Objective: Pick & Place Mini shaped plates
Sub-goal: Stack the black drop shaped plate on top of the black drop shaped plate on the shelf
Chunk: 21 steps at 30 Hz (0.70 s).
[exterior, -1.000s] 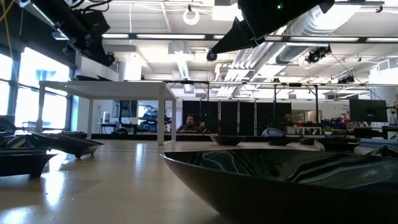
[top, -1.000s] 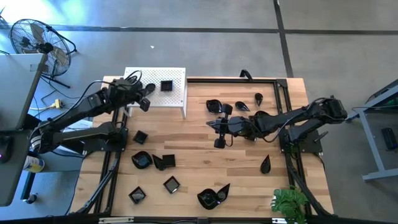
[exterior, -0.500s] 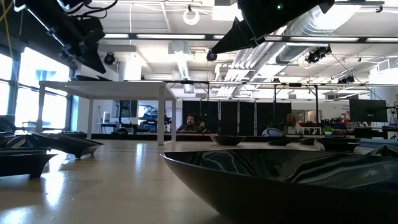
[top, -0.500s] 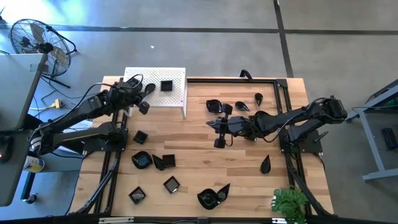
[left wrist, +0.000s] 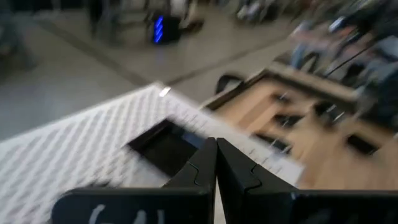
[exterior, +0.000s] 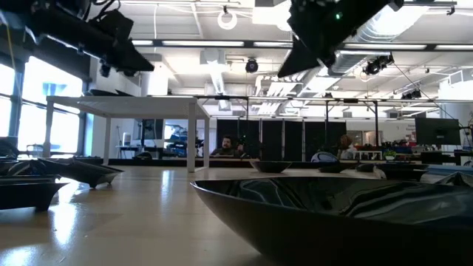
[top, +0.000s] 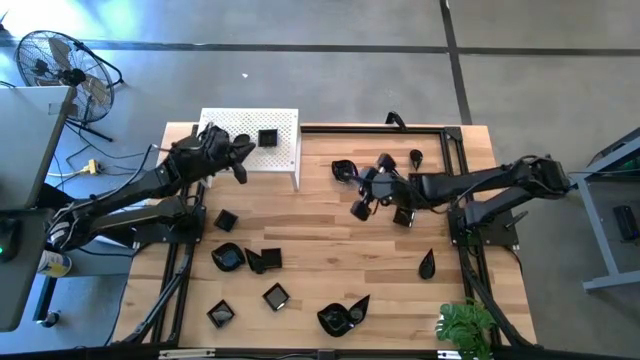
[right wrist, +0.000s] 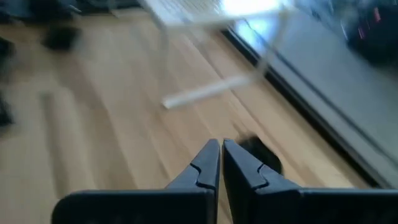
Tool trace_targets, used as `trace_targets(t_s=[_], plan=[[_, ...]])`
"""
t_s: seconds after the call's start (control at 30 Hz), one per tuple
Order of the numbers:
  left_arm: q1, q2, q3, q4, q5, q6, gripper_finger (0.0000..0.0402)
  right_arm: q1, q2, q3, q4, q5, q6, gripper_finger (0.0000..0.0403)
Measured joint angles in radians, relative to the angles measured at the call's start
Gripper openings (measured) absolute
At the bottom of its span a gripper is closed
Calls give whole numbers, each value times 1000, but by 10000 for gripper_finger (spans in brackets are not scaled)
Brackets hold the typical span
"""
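Several mini shaped plates, small glossy black dishes, lie scattered on the wooden table: one group at the near left and another at the far middle. One square plate rests on top of the white perforated stand. My left gripper hovers shut and holds nothing, pointing almost level across the stand just short of that plate. My right gripper hangs shut above the table's middle, beside the far group, also holding nothing.
A black frame rail runs along the table's far and right sides. A green plant stands at the near right corner. A teardrop plate lies alone at the right. In the low view a large plate fills the foreground.
My left gripper has risen a little over the stand and tipped from pointing down to nearly level. My right gripper has drawn back toward the table's right and far edge and rolled about its own axis. No plate has moved.
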<state>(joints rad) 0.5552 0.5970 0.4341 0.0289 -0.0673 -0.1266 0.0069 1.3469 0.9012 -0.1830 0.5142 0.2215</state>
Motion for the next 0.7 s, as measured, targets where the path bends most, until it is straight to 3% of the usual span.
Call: trace_targets(t_s=[0.17, 0.43, 0.7], plan=[[-28, -3, -110, 275, 104, 37, 2, -92, -13, 0, -229, -9, 154, 32], [-76, -3, -115, 248, 233, 44, 2, -293, -14, 0, -553, -152, 197, 106], [-120, -3, -115, 230, 241, 78, 2, -553, -7, 0, -594, -349, 90, 128]])
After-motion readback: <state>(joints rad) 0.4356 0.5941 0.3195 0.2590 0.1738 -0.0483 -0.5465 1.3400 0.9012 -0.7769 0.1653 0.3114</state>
